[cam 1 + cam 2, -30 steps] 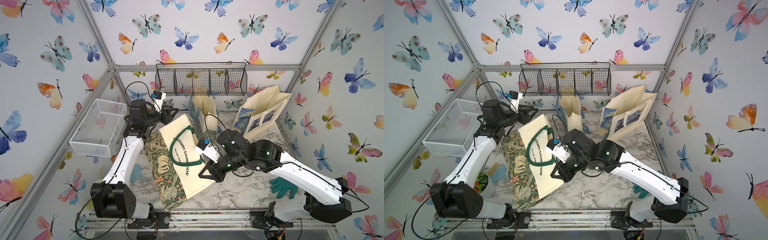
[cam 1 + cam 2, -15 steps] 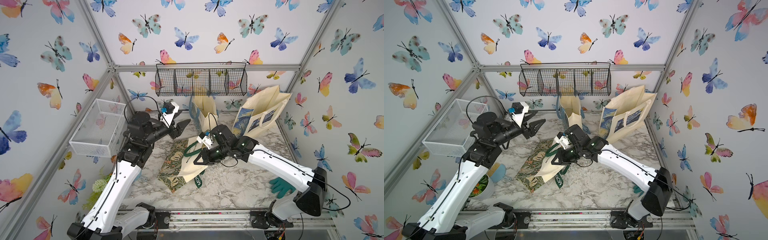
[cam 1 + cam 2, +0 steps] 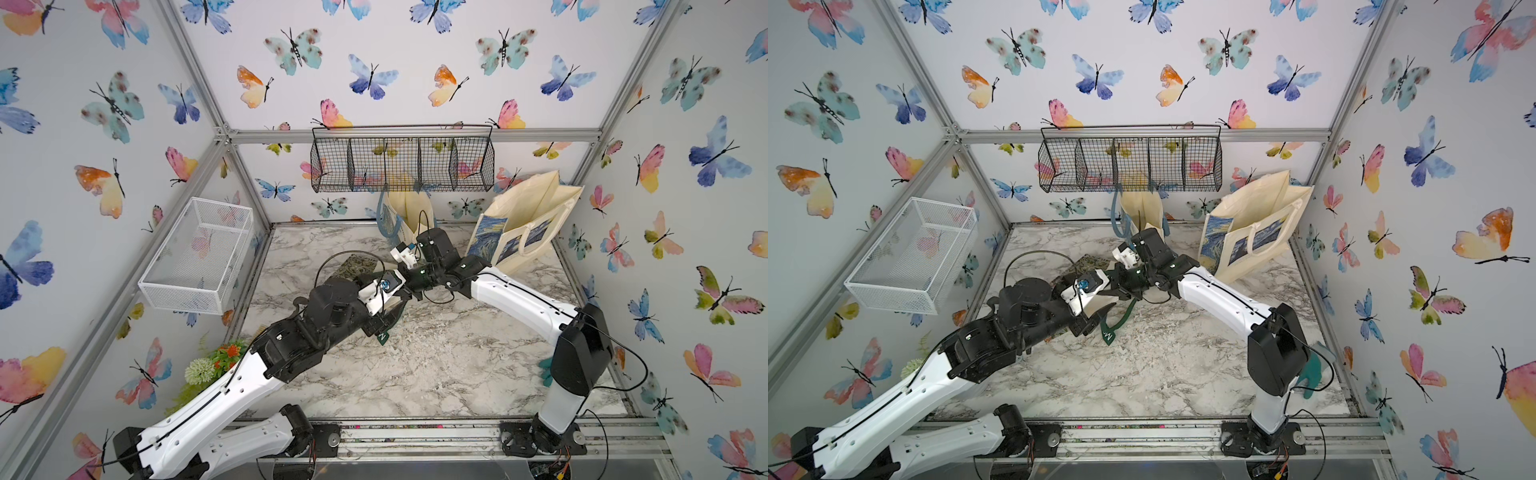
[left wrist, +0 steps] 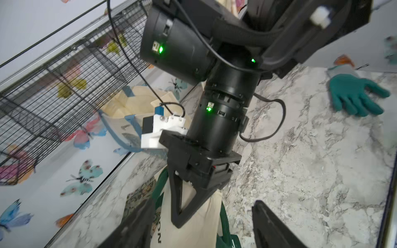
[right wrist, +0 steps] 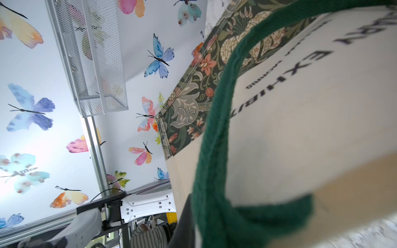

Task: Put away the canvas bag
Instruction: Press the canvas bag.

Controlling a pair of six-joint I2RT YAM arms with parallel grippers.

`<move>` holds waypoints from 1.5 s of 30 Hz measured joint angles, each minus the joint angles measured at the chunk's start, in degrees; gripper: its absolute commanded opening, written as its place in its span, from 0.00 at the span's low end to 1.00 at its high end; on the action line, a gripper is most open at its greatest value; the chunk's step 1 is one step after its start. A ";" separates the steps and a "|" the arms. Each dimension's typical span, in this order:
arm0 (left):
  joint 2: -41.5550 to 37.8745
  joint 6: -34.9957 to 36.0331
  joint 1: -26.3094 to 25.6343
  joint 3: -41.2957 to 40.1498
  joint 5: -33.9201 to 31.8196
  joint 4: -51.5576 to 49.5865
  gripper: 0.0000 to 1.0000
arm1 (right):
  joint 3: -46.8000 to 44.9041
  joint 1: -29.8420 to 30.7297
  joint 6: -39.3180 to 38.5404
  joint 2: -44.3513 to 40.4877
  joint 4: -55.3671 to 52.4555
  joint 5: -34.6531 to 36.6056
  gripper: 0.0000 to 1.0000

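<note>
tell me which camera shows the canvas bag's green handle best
Right wrist: the green handle loops large across the canvas bag. Left wrist shows only bits; both top views just a short strip.

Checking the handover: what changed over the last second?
The right pincer, shut on the canvas bag, carried it down and back to mid-table. The left pincer let go, opened, and now reaches over it. The painted tote and black wire basket stayed put.

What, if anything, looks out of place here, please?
A teal glove lies loose on the table by the right arm, unrelated to the bags. The canvas bag hangs from the right pincer; a tote leans askew in the back corner.
</note>
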 measured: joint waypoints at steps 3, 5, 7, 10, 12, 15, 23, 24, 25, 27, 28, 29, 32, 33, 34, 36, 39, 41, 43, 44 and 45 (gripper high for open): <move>0.31 -1.05 -3.98 -1.79 -8.68 -1.25 0.76 | 0.02 0.00 2.95 1.36 3.32 -0.87 0.02; 0.81 -1.70 -6.29 -4.22 -14.21 -1.31 0.77 | 0.02 0.07 4.46 1.77 4.68 -1.44 0.02; 2.03 -2.36 -7.34 -6.43 -18.86 -1.14 0.77 | 0.02 0.02 5.66 1.84 5.64 -1.75 0.02; 4.57 -3.93 -7.39 -8.46 -24.41 -1.14 0.76 | 0.02 0.00 6.75 1.81 6.86 -1.92 0.02; 5.53 -4.74 -7.39 -9.38 -27.50 -0.74 0.76 | 0.02 0.00 7.32 1.81 7.13 -1.92 0.02; 5.68 -5.35 -7.39 -10.78 -31.85 0.61 0.72 | 0.02 0.00 7.98 1.79 7.41 -1.95 0.02; 2.51 -4.46 -7.48 -14.49 -37.05 5.09 0.31 | 0.00 0.07 8.59 1.36 7.54 -2.54 0.02; 1.55 -4.22 -7.50 -15.10 -36.96 5.92 0.19 | 0.00 0.09 8.68 1.20 7.58 -2.67 0.02; 0.87 -3.98 -7.48 -15.39 -36.70 6.43 0.10 | -0.02 0.11 8.81 1.05 7.78 -2.73 0.02; -0.28 -2.67 -7.48 -15.69 -35.89 6.95 0.00 | -0.04 0.11 9.25 0.81 8.37 -3.08 0.02; -0.68 -2.64 -7.43 -15.69 -35.47 7.02 0.00 | -0.11 0.11 9.42 0.66 8.48 -3.15 0.02; -1.20 -2.25 -7.32 -15.72 -34.75 7.10 0.00 | -0.31 0.11 9.70 0.39 8.72 -3.26 0.02; -2.21 -1.44 -7.04 -15.72 -33.31 7.17 0.00 | -0.98 0.13 10.12 -0.13 9.75 -3.80 0.22; -2.56 -1.22 -6.84 -15.72 -33.24 6.97 0.00 | -1.09 0.04 10.12 -0.15 9.97 -4.66 0.26; -2.80 -1.07 -6.56 -15.74 -33.09 6.84 0.00 | -1.22 0.00 10.10 -0.15 10.23 -5.38 0.28; -2.97 -0.70 -6.16 -15.74 -32.98 6.71 0.00 | -1.90 0.00 10.10 -0.48 10.86 -6.73 0.30; -2.91 -0.33 -5.97 -16.04 -32.59 6.69 0.00 | -3.89 -0.02 10.23 -2.03 10.91 -7.69 0.30; -2.89 -0.20 -5.92 -16.41 -32.17 6.71 0.00 | -5.01 -0.11 10.12 -3.43 10.14 -7.89 0.25; -2.89 -0.13 -5.92 -16.81 -31.91 6.91 0.00 | -5.66 -0.11 10.21 -4.66 9.57 -7.76 0.19; -2.91 -0.11 -5.92 -16.94 -31.76 7.19 0.00 | -5.81 -0.11 10.16 -5.11 9.22 -7.56 0.15; -2.97 -0.11 -5.92 -17.00 -31.61 7.52 0.00 | -5.97 -0.11 10.25 -5.42 9.03 -7.32 0.09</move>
